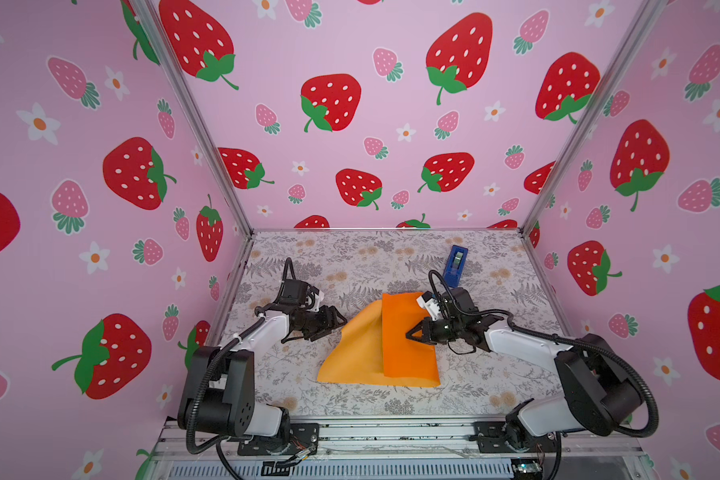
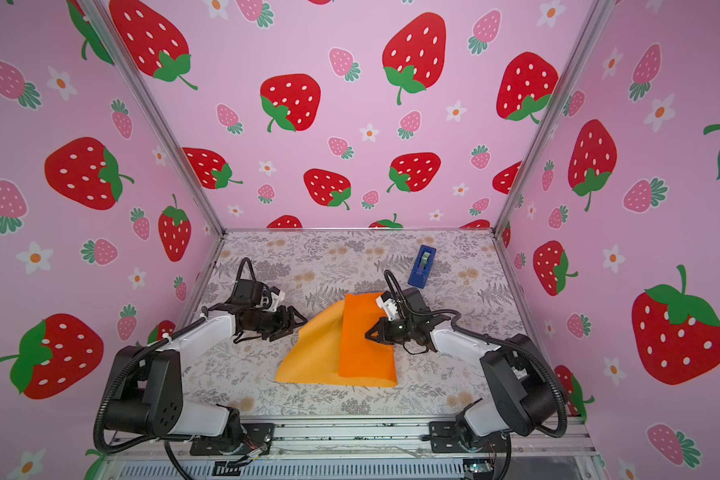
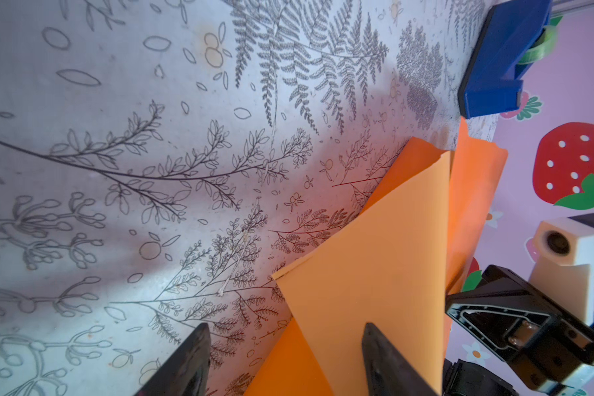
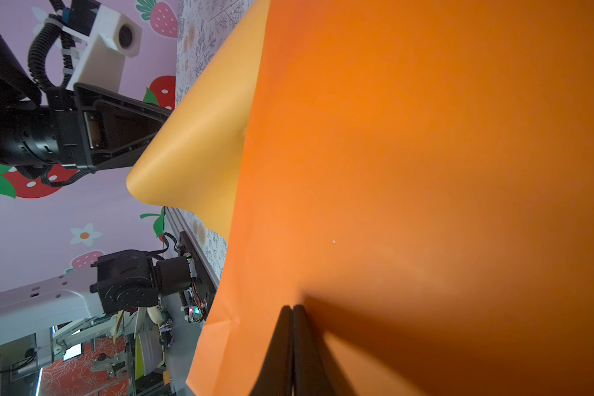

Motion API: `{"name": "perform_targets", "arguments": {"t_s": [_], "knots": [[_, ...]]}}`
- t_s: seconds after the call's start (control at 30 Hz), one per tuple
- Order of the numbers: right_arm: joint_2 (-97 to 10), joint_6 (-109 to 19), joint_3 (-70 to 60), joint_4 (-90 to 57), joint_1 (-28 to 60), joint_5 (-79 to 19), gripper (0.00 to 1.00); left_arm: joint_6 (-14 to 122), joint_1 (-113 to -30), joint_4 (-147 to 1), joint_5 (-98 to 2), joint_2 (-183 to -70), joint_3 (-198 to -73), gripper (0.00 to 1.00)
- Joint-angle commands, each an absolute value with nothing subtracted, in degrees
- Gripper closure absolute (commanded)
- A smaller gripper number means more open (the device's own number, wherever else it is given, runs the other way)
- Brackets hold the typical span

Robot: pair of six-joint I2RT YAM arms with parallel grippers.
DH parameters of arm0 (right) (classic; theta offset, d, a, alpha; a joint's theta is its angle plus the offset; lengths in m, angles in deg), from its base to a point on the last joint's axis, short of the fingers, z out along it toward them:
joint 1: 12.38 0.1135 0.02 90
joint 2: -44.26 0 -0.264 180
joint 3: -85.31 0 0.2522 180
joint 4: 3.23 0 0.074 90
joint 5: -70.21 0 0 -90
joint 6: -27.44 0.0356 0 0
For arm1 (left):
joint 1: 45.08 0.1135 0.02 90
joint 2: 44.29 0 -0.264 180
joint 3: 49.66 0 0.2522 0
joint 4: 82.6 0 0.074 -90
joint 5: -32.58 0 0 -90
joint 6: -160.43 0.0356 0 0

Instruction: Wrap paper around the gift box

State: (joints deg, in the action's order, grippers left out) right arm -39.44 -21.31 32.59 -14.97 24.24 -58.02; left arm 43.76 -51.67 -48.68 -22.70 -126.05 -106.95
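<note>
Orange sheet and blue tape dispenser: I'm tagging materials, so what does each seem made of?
The paper: thin matte paper, apparently; it bends in soft curves and holds sharp creases, without gloss. The tape dispenser: probably hard moulded plastic, smooth with slight sheen.

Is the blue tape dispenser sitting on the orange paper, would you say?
No, in a top view the tape dispenser stands on the floral table covering, apart from the paper.

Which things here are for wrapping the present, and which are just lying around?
For the job:
orange paper, folded over
right gripper, shut, tip on the paper
left gripper, open beside it

Just lying around:
blue tape holder, untouched at the back
flowery table cover
</note>
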Motion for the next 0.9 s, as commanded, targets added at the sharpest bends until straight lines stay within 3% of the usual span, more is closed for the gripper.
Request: {"name": "perform_targets", "arguments": {"t_s": [0.0, 0.4, 0.7, 0.87], "knots": [[-39.71, -21.94, 33.58, -19.1, 24.06, -55.37, 0.93, 42.36, -51.45, -49.5, -19.49, -124.89, -105.92, 0.29], [-39.8, -21.79, 33.37, -19.28, 24.04, -55.29, 0.94, 38.34, -51.45, -58.33, -8.68, -125.03, -107.36, 0.29], [-39.94, -21.7, 33.36, -19.28, 24.08, -55.18, 0.93, 44.12, -52.78, -45.44, -17.77, -119.5, -107.9, 0.36], [-40.32, -21.75, 33.15, -19.28, 24.09, -55.28, 0.94, 45.19, -53.84, -41.58, -21.43, -118.46, -107.32, 0.47]]}}
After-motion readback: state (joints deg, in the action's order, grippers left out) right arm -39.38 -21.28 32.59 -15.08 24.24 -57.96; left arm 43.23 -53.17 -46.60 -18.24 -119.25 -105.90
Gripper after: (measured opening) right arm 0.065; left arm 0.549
